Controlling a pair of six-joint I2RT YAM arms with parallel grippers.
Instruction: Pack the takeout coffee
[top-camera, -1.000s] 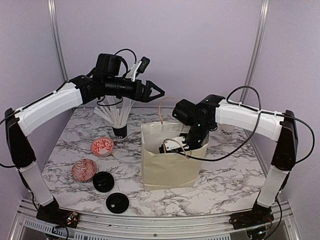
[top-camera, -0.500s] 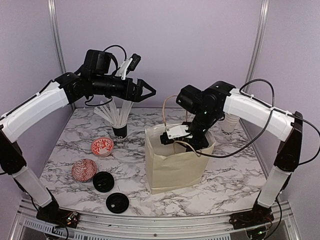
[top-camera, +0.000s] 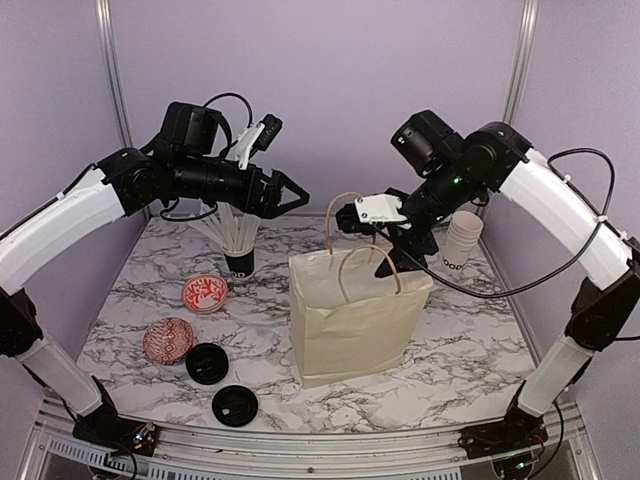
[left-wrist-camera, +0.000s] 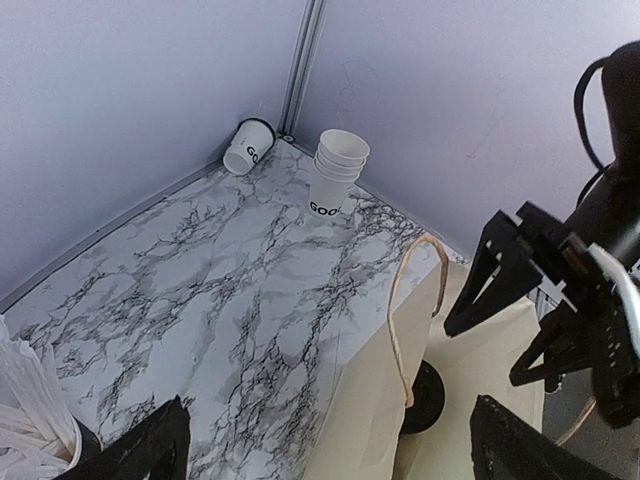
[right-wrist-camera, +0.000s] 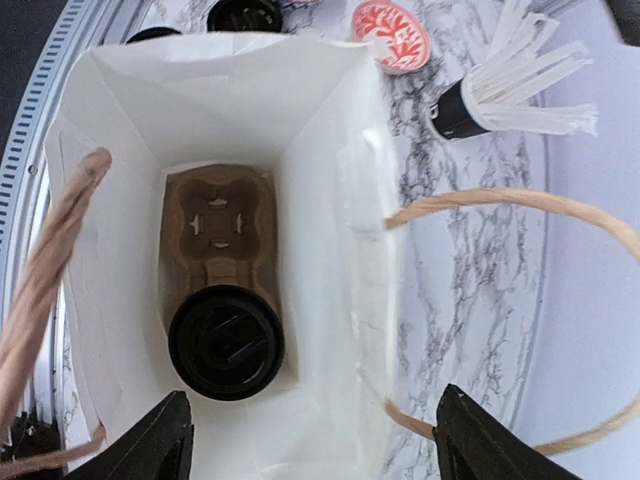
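My right hand (right-wrist-camera: 315, 440) wide over paper bag (right-wrist-camera: 330, 230) | lidded coffee cup (right-wrist-camera: 226, 342) in cardboard carrier (right-wrist-camera: 218, 215) inside | my left hand (left-wrist-camera: 335, 450) wide, aloft

- Our left arm (top-camera: 70, 215) rises from its base at the near left corner, bends at the elbow, and reaches up and inward toward the middle.
- Our left gripper (top-camera: 297, 198) is held high, roughly level and pointing to the right. Its fingers (left-wrist-camera: 150, 450) are spread wide with nothing between them.
- Our right arm (top-camera: 565, 205) climbs from the near right corner, folds sharply at the elbow, and arches over toward the centre.
- Our right gripper (top-camera: 367, 240) hangs from a bent wrist and points steeply downward. Its fingers (right-wrist-camera: 150, 445) are parted wide and hold nothing.
- The two grippers are near each other but apart, the left a little higher.
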